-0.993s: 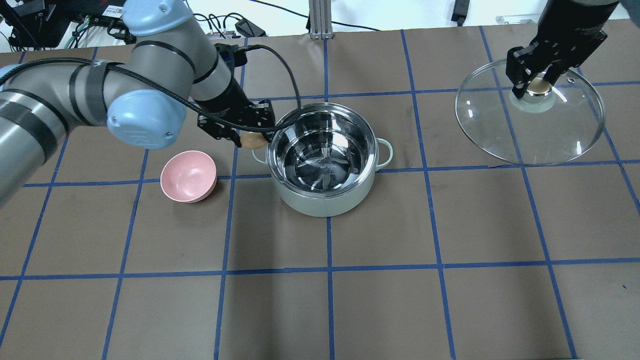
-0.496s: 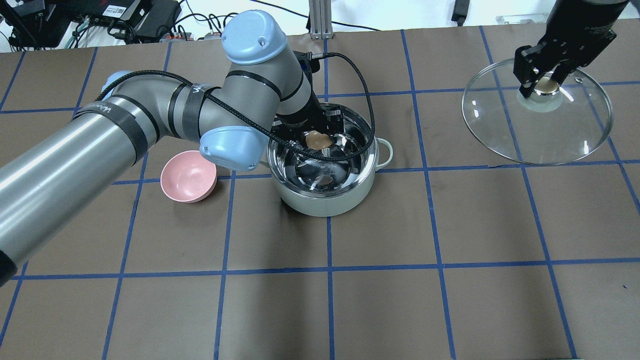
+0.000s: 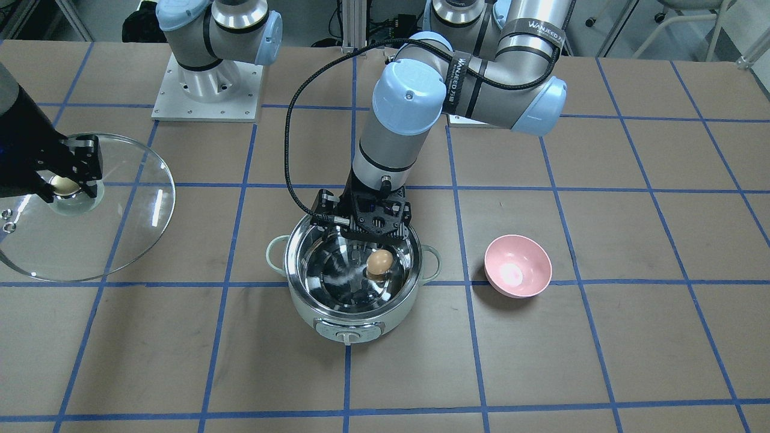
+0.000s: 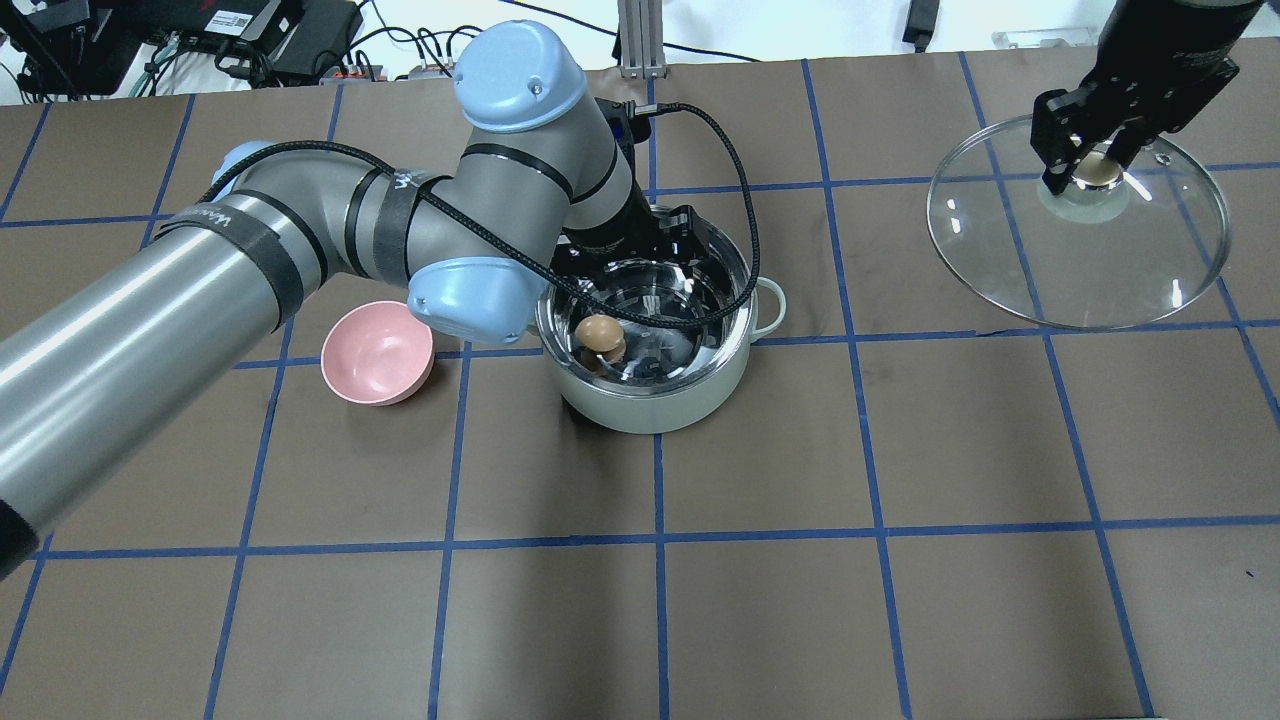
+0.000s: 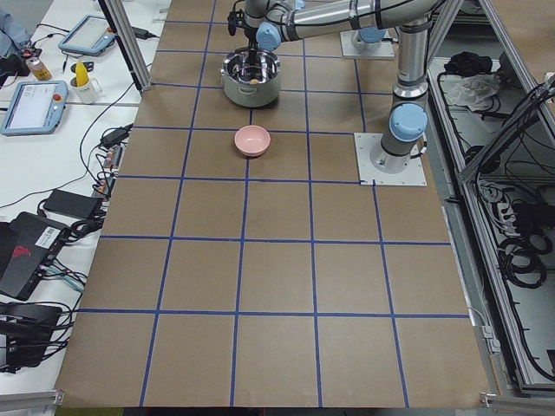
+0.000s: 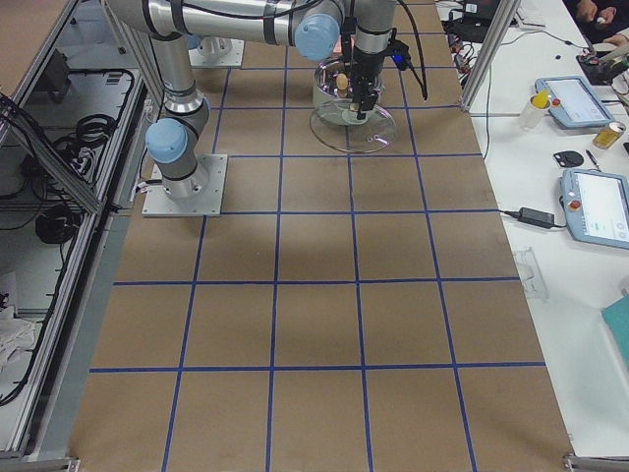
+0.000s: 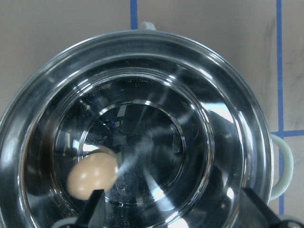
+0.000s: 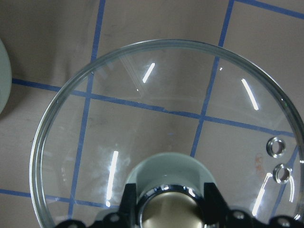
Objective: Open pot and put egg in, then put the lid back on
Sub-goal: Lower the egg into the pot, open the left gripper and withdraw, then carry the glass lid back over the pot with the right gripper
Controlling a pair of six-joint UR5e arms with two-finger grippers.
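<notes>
The pot [image 4: 650, 402] stands open at mid table, its steel inside showing. The egg [image 4: 598, 331] lies loose on the pot's bottom near the wall; it also shows in the front view [image 3: 379, 262] and the left wrist view [image 7: 92, 176]. My left gripper [image 3: 368, 231] hangs over the pot's far rim, open and empty, its fingertips [image 7: 96, 209] wide apart above the egg. My right gripper [image 4: 1090, 165] is shut on the knob of the glass lid [image 4: 1080, 262] and holds it off to the right, away from the pot. The lid fills the right wrist view [image 8: 156, 118].
A small pink bowl [image 4: 377, 352] sits empty just left of the pot. The left arm's black cable loops over the pot's far side [image 4: 735, 215]. Brown table with blue tape grid [image 4: 660, 540].
My left gripper carried the egg from beside the pot to over it, then opened; the egg dropped onto the pot's bottom. The right gripper with the lid shifted slightly right.
</notes>
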